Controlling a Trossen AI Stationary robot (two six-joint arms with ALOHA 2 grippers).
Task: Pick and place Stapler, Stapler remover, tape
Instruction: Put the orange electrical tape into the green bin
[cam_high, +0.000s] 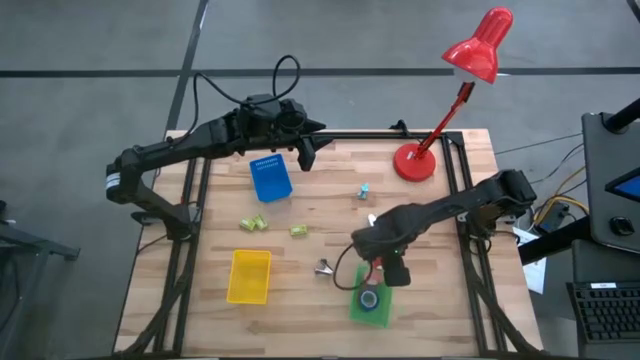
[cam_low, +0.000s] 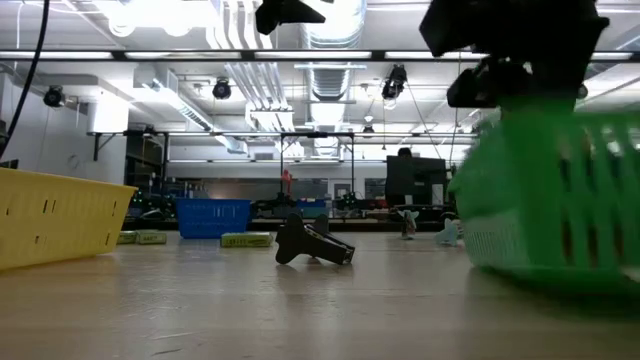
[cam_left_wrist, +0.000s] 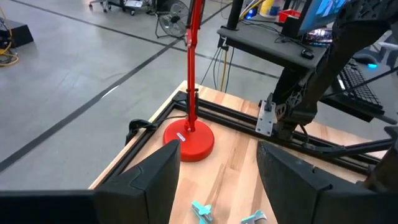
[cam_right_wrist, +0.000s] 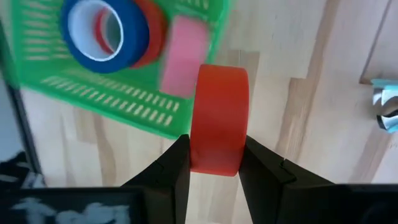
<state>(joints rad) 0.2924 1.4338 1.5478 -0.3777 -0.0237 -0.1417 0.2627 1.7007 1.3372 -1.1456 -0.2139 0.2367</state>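
— What do you see from above?

— My right gripper (cam_high: 385, 272) hangs over the near right part of the table (cam_high: 440, 310), just above the green basket (cam_high: 371, 308), which has a blue roll of tape (cam_high: 369, 299) in it. My left gripper (cam_high: 303, 152) waits at the far side, beside the blue basket (cam_high: 271, 180). A yellow basket (cam_high: 249, 276) lies near the front left, a dark staple remover (cam_high: 325, 268) sits just left of my right gripper, and a red lamp (cam_high: 415, 161) stands at the far right corner.

— And from table height?

— The green basket (cam_low: 555, 195) fills the right side, and the staple remover (cam_low: 312, 245) lies on the wood in the middle.

— Your left wrist?

— My left fingers (cam_left_wrist: 149, 177) stand apart with nothing between them; the lamp's red base (cam_left_wrist: 188, 140) is beyond.

— Your right wrist?

— My right fingers (cam_right_wrist: 171, 171) are clamped on a red roll of tape (cam_right_wrist: 218, 127), held on edge. Behind it, the green basket (cam_right_wrist: 93, 87) holds the blue roll (cam_right_wrist: 102, 31), with another red roll (cam_right_wrist: 153, 34) behind it.
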